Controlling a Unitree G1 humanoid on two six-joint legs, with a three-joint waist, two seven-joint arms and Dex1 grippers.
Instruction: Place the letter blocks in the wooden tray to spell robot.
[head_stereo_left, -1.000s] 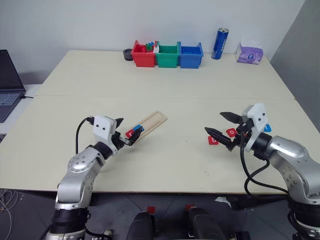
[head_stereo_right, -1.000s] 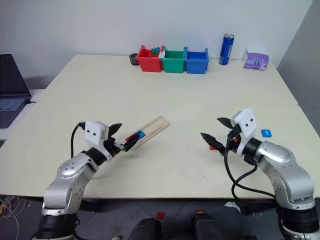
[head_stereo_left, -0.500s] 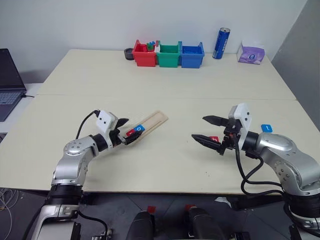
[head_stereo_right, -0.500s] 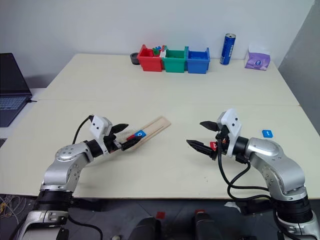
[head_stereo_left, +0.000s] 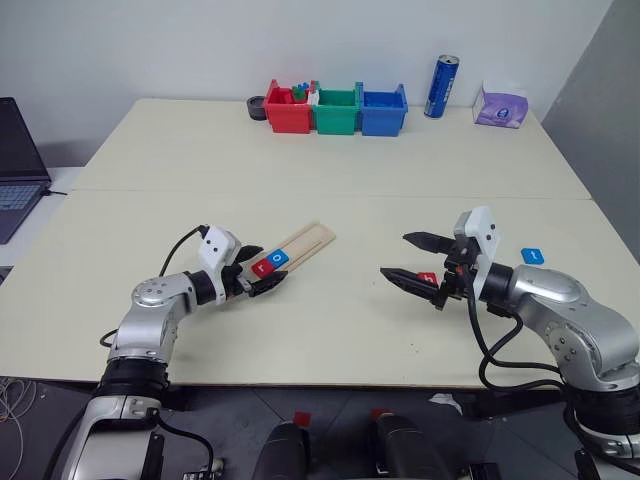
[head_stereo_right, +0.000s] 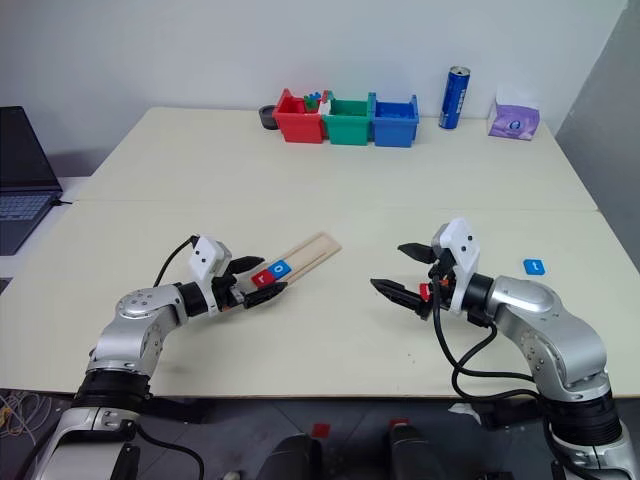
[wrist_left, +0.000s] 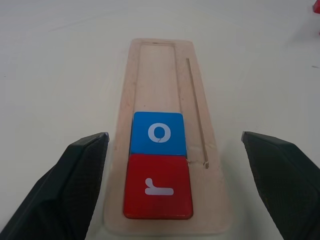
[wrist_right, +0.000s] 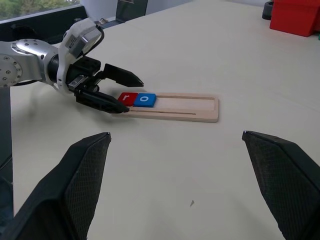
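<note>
Tray (wrist_left: 165, 85) end sits between left claw (wrist_left: 172, 185) fingers.

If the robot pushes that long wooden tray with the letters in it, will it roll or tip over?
Probably not. The wooden tray lies flat and low, so it would likely slide, maybe swivel. It looks stiff. The red r block and blue o block sit in its groove, so they'd probably ride along.

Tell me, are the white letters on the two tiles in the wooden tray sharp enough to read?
In the left wrist view, yes: the red tile clearly shows r and the blue tile shows o, sharp, no glare, on the wooden tray. In the eye views they are small but still readable.
</note>
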